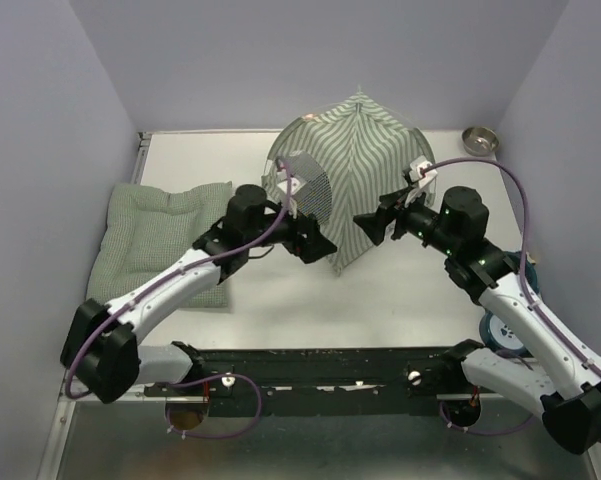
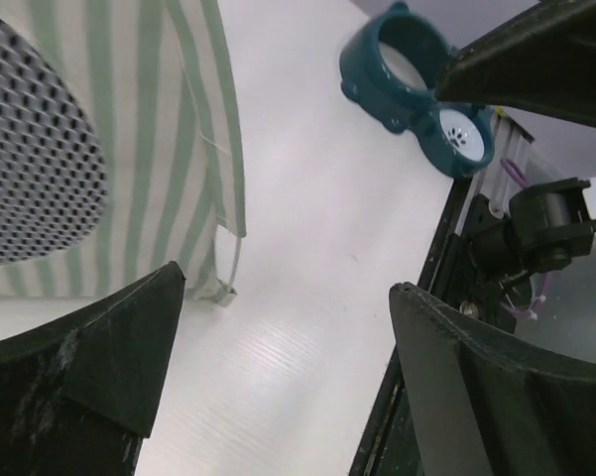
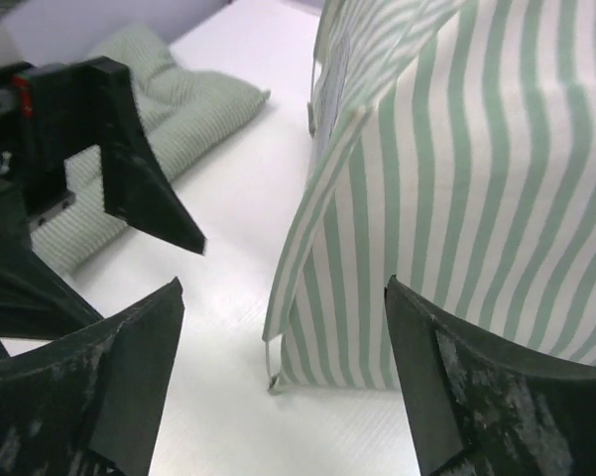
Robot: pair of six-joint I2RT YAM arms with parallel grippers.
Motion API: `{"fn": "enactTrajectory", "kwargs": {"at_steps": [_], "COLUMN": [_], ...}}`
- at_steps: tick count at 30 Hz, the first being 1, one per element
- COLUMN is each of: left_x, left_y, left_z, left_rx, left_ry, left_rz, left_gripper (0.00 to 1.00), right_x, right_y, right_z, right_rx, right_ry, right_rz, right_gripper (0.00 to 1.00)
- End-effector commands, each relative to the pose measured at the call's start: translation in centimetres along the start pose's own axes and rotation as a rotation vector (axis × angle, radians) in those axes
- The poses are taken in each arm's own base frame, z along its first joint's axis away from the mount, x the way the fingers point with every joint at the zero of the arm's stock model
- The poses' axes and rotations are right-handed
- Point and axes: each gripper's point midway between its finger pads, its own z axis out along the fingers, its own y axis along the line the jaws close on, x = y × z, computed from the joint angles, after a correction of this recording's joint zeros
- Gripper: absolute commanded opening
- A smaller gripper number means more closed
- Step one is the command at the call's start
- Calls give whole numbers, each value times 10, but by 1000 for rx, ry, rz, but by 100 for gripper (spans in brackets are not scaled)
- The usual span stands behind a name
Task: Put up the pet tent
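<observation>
The tent (image 1: 355, 170) stands up like a dome in the upper middle of the top view, on the white desk (image 1: 380, 300). Its stripes look smooth and its mesh window faces the left arm. So the big job looks done: the tent holds its shape by itself.

The left gripper (image 1: 315, 243) is wide open and holds nothing. It is just beside the tent's front corner, and in its own view only bare desk shows between its fingers (image 2: 99, 367). The right gripper (image 1: 368, 222) is wide open too, with nothing in it, close to the striped wall on the other side.

The cushion (image 1: 150, 225) lies flat at the left of the top view, outside the tent. Maybe it goes inside next, but I cannot tell. I think the right gripper still has some work to do on the tent.
</observation>
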Motion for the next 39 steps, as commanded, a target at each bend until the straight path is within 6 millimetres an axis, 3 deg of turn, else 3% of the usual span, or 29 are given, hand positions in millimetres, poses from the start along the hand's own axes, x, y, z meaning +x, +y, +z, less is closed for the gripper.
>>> {"fn": "enactTrajectory", "kwargs": {"at_steps": [1,6,9,14,18,21,22,23,24,28,32,35,39], "left_x": [-43,-87,-104,-116,-114,-110,-109,-109,-110,-113,-120,-128,-137], "left_y": [-7,24,46,56,58,66,68,69,67,63,65,70,79], "left_z": [-64,-116,-146,-187,-210,-229,-235,-239,-242,-243,-236,-231,-227], "left_rx": [19,-179,-326,-494,-577,-653,-676,-688,-692,-667,-611,-569,-515], "left_ry": [-76,-165,-224,-334,-390,-409,-411,-418,-424,-436,-431,-428,-423], "left_rz": [93,125,125,148,83,44,41,42,46,31,-29,-69,-76], "left_gripper": [99,99,99,99,99,99,99,99,99,99,99,99,99], "right_x": [-45,-83,-106,-93,-73,-74,-77,-82,-87,-111,-105,-100,-101], "right_y": [-14,-66,-71,-100,-105,-89,-80,-68,-53,-6,24,4,-45], "right_z": [-1,41,65,100,121,124,123,123,121,92,55,44,68], "right_rx": [109,357,365,491,498,406,360,287,194,-105,-414,-514,-537], "right_ry": [-57,-8,-14,100,202,238,244,248,248,179,83,6,-21], "right_rz": [72,164,119,76,56,72,77,63,40,-207,-527,-744,-931], "right_gripper": [92,94,97,96,75,32,23,5,1,1,1,1,1]}}
